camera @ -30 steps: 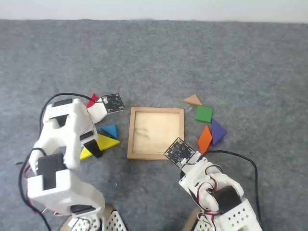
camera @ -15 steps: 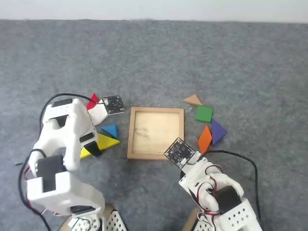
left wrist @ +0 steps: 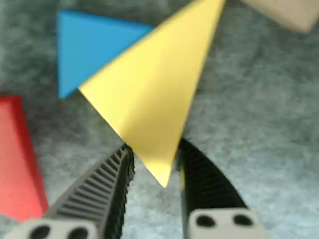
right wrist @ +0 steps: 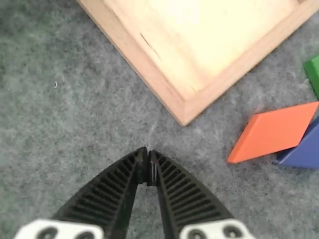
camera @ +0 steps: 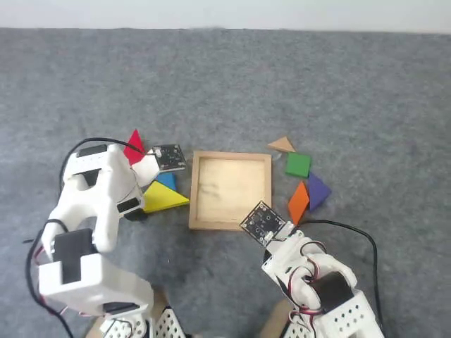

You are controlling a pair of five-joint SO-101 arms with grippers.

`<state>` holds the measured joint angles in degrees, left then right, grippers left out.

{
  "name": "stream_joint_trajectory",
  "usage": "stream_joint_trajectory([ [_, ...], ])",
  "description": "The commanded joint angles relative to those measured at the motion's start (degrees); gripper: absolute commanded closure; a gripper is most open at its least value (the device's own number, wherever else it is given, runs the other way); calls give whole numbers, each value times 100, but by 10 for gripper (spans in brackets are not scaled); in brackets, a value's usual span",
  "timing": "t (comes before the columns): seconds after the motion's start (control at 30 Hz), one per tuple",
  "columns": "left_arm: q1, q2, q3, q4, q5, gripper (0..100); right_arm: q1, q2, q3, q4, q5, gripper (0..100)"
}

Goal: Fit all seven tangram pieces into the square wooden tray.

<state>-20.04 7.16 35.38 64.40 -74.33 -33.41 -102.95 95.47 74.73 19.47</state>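
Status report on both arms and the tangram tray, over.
Left gripper shut on yellow triangle. Right gripper shut, empty, by tray corner. No pieces in tray yet.

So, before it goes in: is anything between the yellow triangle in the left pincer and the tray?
Nothing visible. The yellow triangle, held in the left pincer, points at the near rim of the tray, only carpet between. The blue triangle lies beside it, off that line.

red triangle (left wrist: 17, 159) cut off at edge | blue triangle (camera: 168, 179) partly hidden by yellow triangle (camera: 163, 198) | green square (right wrist: 313, 73) cut off
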Motion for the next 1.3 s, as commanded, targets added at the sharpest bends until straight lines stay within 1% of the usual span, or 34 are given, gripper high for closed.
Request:
stream_joint_trajectory([
  [0.0,-123,53,-391,229,-325,945,-13,-84,97,31,9,990],
  [0.13,-123,53,-822,914,-308,942,-13,-84,97,31,9,990],
  [0.27,-123,53,-1420,1987,-343,945,-13,-84,97,31,9,990],
  [0.37,-114,53,-1648,2523,-369,955,-13,-84,97,31,9,990],
  [0.43,-114,53,-1666,2743,-571,989,-13,-84,97,31,9,990],
  [0.5,-114,53,-1657,2884,-721,988,-13,-84,97,31,9,990],
  [0.63,-105,44,-1701,2998,-738,988,-13,-84,97,31,9,990],
  [0.77,167,44,-2053,3051,-721,981,-13,-84,97,31,9,990],
  [0.83,281,44,-2334,3191,-765,937,-13,-84,97,31,9,990],
  [0.93,308,44,-2730,3323,-1002,791,-13,-84,97,31,9,990],
  [1.03,308,53,-2853,3341,-1292,692,-13,-84,97,31,9,990],
  [1.13,466,114,-2826,3332,-1415,645,-13,-84,97,31,9,990],
  [1.27,818,123,-2721,3244,-1415,644,-13,-84,97,31,9,990],
])
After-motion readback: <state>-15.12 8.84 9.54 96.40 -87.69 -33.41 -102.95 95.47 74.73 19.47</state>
